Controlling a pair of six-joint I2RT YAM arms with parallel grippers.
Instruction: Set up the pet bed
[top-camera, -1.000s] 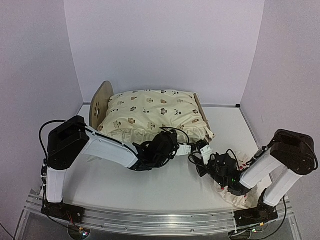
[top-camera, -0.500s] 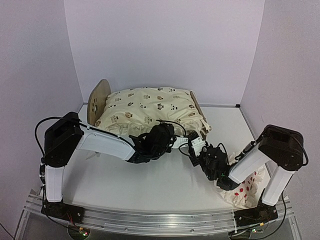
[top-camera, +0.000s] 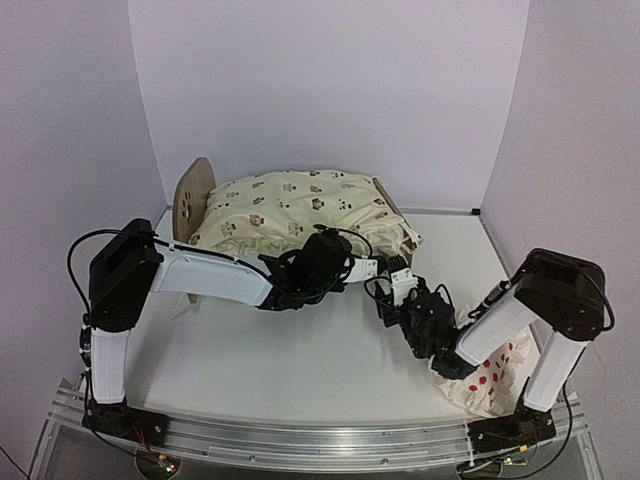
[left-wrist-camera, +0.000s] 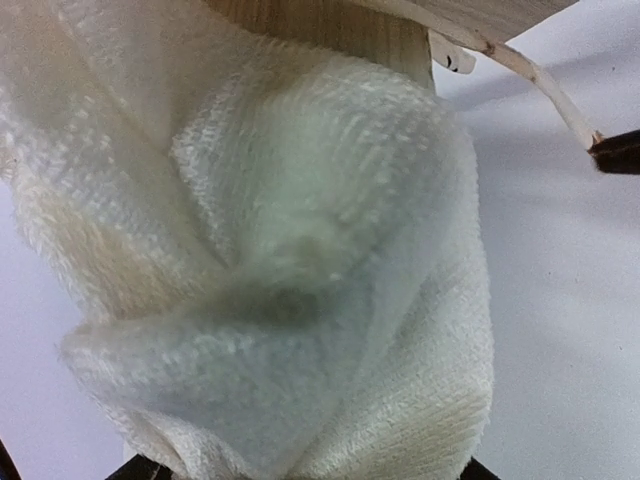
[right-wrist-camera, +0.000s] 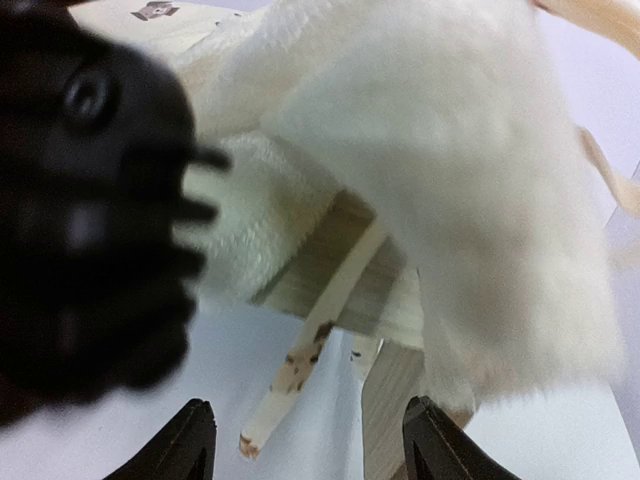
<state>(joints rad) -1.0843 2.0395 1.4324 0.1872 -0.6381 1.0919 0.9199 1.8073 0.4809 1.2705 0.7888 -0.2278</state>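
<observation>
Left fingers (top-camera: 364, 268): clenched on a bunch of cream fleece at the cushion's (top-camera: 300, 205) near edge; the cloth fills the left wrist view.
Right fingers (right-wrist-camera: 195, 445): released, spread apart, gripping nothing.
Pet bed (top-camera: 192, 205): at 12 o'clock on the bench (top-camera: 330, 370), against the back wall, with one rounded end board standing clear at its 9 o'clock end.
Bed vs left fingers: the frame lies at 11 to 12 o'clock of them, just beyond the pinched cloth, and bare wood shows past the fleece.
Bed vs right fingers: the near right corner is at 12 o'clock, near; I can't tell whether it touches.
Left arm: shoulder link upright at 8 o'clock, forearm stretched low toward 3 o'clock along the bed's near side.
Right arm: elbow raised at 4 o'clock, forearm sloping down toward 8 o'clock, wrist low over the bench.
Pillow (top-camera: 495, 375): red-dotted, at 5 o'clock under the right arm.
Count: one pet bed, one cushion draped on it, one pillow, two arms.
</observation>
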